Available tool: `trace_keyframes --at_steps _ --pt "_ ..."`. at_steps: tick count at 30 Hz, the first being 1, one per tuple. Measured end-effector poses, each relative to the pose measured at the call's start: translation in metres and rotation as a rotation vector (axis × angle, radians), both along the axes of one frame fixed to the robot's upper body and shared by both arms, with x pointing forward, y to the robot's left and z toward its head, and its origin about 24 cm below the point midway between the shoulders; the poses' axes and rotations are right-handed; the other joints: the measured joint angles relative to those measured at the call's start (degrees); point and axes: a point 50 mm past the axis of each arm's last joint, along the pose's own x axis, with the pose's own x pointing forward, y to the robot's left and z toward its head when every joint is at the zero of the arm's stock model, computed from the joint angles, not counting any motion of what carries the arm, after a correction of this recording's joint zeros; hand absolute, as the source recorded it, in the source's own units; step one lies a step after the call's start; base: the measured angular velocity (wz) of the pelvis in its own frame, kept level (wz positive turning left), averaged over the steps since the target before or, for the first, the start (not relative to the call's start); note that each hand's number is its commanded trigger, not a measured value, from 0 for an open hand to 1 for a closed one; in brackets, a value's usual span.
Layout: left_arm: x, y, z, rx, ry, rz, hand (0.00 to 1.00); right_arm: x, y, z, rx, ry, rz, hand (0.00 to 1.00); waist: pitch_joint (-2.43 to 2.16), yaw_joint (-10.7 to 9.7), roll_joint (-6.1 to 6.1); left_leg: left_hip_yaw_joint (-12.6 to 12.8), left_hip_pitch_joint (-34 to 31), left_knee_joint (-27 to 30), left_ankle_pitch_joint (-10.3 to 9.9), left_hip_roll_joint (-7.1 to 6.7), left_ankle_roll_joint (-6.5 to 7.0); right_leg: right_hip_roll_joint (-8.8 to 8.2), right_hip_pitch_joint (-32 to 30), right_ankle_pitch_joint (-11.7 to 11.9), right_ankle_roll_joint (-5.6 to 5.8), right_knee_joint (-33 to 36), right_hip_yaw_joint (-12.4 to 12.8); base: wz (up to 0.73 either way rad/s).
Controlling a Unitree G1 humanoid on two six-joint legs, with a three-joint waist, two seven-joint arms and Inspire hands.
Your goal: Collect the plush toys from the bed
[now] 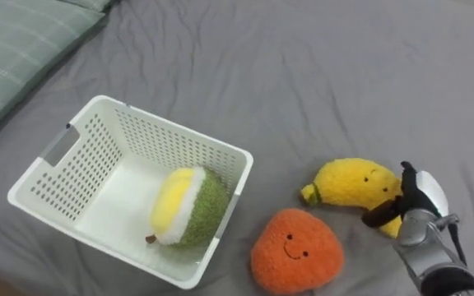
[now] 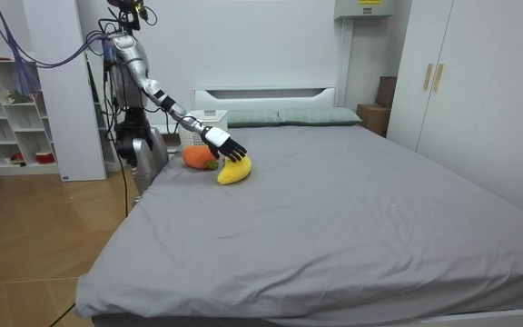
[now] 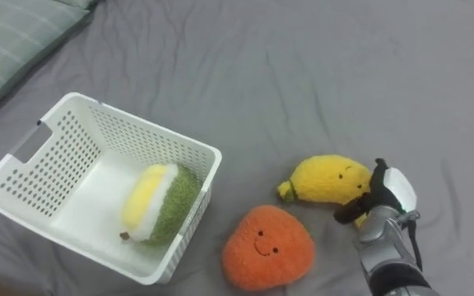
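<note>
Three plush toys lie in view, with one basket and one robot hand at work among them. The first toy, a rounded green plush (image 1: 194, 207) with a pale yellow face and a small brown stem, lies on its side inside the white basket (image 1: 159, 140), against the wall nearest the other toys. The basket is one rectangular tub with perforated walls and a slot handle at its end, and it sits on the grey bed (image 1: 303, 74). The second toy, an orange plush (image 1: 295, 251) shaped like a rounded triangle with two dot eyes and a stitched smile, lies on the sheet just beside the basket's near corner, outside it. The third, a yellow banana plush (image 1: 350, 182), is curved, has a small greenish tip pointing toward the basket and a tiny face on its side, and lies on the sheet just beyond the orange one, close to it. The right hand (image 1: 422, 197) comes in from the lower right, and its dark fingers (image 1: 378, 217) are open over the banana's far end, with the yellow end showing beneath them. Two green checked pillows lie at the upper left of the bed. In the room view the robot stands at the bedside on the room view's left, its right arm stretched out over the mattress to the yellow toy (image 2: 234, 170).
</note>
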Motion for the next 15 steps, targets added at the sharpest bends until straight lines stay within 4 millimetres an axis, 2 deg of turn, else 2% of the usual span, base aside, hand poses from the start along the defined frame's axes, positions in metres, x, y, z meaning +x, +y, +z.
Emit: trace_keyframes --at_steps 3,4,5,6,11,15 --pt "0.008 -0.003 0.000 -0.014 -0.026 0.004 0.00 0.007 -0.008 0.010 -0.043 -0.046 -0.027 0.00 0.43 0.2 0.36 0.0 -1.4 0.1 0.1 -0.05 -0.01 -0.09 -1.4 0.1 -0.08 0.0 -0.1 0.02" --pt "0.013 -0.003 0.000 -0.015 -0.035 -0.003 0.00 0.010 -0.012 0.015 -0.065 -0.069 -0.038 0.00 0.82 0.3 0.59 0.0 -1.8 0.1 0.1 -0.06 0.00 -0.16 -1.8 0.1 -0.10 0.0 -0.2 0.00" --pt "0.015 -0.004 0.000 -0.014 -0.039 -0.010 0.00 0.011 -0.014 0.017 -0.076 -0.080 -0.045 0.00 0.81 0.3 0.64 0.0 -2.2 0.1 0.1 -0.06 0.00 -0.29 -2.2 0.1 -0.10 0.1 -0.2 0.00" --pt "0.020 -0.004 0.001 -0.013 -0.049 -0.027 0.00 0.013 -0.017 0.023 -0.099 -0.109 -0.059 0.00 1.00 0.4 0.86 0.0 -2.8 0.1 0.2 -0.06 0.00 -0.44 -2.8 0.1 -0.11 0.2 -0.2 0.00" --pt "0.042 -0.009 0.003 -0.015 -0.108 -0.080 0.00 0.022 -0.027 0.042 -0.174 -0.210 -0.091 0.00 1.00 0.6 1.00 0.2 -5.6 0.1 0.3 -0.04 0.01 -0.44 -6.4 0.1 -0.11 0.7 0.7 -0.07" --pt "0.050 -0.011 0.004 -0.024 -0.141 -0.073 0.00 0.031 -0.026 0.053 -0.193 -0.262 -0.087 0.00 1.06 0.5 1.13 0.3 -5.6 -0.1 0.3 -0.03 0.02 -0.44 -6.8 0.1 -0.10 0.8 0.6 -0.07"
